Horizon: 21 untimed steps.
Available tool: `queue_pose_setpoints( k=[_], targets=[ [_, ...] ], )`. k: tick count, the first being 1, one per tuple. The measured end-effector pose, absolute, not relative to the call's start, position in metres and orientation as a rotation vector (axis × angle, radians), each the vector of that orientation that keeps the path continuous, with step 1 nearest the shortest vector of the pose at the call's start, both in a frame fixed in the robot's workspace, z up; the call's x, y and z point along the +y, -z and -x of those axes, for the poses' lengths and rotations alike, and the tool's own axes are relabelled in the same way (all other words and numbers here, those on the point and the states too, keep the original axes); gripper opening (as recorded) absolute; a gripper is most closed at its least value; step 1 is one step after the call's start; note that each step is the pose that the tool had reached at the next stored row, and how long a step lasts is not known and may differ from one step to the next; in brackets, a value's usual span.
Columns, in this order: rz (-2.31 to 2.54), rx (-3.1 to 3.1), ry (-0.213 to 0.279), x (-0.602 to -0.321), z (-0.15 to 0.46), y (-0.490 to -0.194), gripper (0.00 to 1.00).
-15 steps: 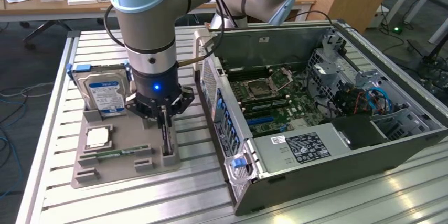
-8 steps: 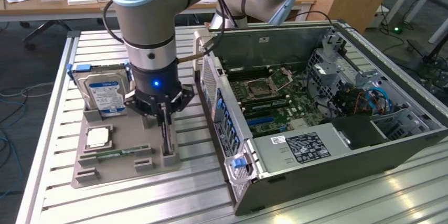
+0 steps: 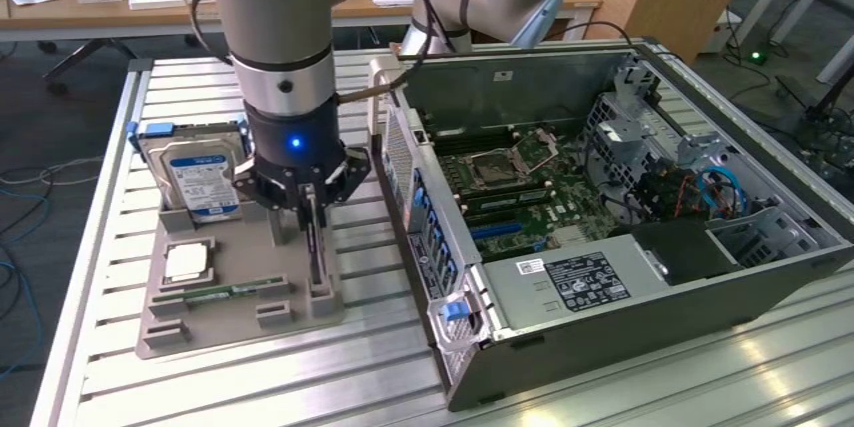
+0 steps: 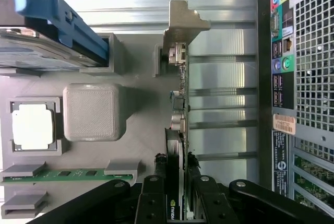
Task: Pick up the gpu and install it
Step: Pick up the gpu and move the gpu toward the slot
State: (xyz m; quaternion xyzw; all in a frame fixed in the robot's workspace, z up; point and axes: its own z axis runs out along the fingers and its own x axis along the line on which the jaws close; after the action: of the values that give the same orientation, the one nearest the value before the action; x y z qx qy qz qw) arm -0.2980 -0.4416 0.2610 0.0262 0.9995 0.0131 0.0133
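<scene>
On the grey fixture tray (image 3: 234,322), at its edge nearest the open computer case (image 3: 641,247), the gpu (image 3: 315,257) stands on its long edge in a slot. It is upright and seated.

- Gripper (image 3: 310,209) is directly above the card, reaching straight down. In the wrist view its fingers (image 4: 154,198) flank the card's upper edge, one on each face. They are drawn narrow and look pressed against the board, so I read this as a pinch on the gpu, with the card not yet lifted out of the slot.
- Silver bracket (image 4: 180,25) sits at the far end of the card from the grip, beside a tray post.
- Hard drive (image 3: 198,179) stands at the tray's other side, well apart. Memory stick (image 3: 220,292) stands on its long edge near the tray's front.
- Tray rests on the slatted metal worktop (image 3: 174,387), just beside the case.

Handling judgement:
- The card looks light, thin and rigid.
- It is fragile: components are exposed, and the contact edge should not be scraped.
- The faces are smooth, so a flat pinch across the board is the sound hold.
- The grip is off-centre, towards the end away from the bracket, so the bracket end may sag or swing.
- A skewed pull could bind the card in the slot.
</scene>
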Motion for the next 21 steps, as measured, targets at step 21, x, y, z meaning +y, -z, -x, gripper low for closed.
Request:
queue_pose_setpoints(
  k=[21],
  targets=[
    [-0.081,3.106,-0.041,-0.441,0.298,-0.325,0.26]
  ],
)
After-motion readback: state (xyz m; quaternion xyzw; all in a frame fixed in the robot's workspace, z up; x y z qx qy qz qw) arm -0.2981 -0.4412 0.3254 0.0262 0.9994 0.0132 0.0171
